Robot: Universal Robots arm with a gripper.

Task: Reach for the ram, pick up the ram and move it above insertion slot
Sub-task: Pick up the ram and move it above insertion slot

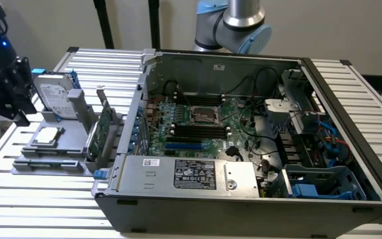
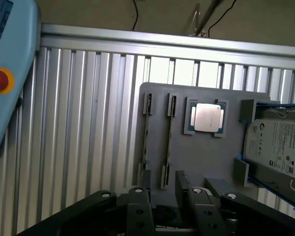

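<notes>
Ram (image 1: 93, 140): standing at tray's (image 1: 70, 130) edge nearest exterior camera, not gripped. Your end effector (image 2: 160, 184): open, empty; lift outstanding.

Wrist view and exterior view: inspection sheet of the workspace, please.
Surface: slatted aluminium table, carrying an open grey computer case.
Job's things: thin green ram stick on edge in the grey holder tray; black insertion slots look empty.
Clutter: silver hard drive, square silver processor, taller green bracketed card.
Grippers: black gripper above the tray, fingers open, holding nothing.
Cables: blue and black leads inside the case.
Surroundings: light-blue pendant with red button.
</notes>
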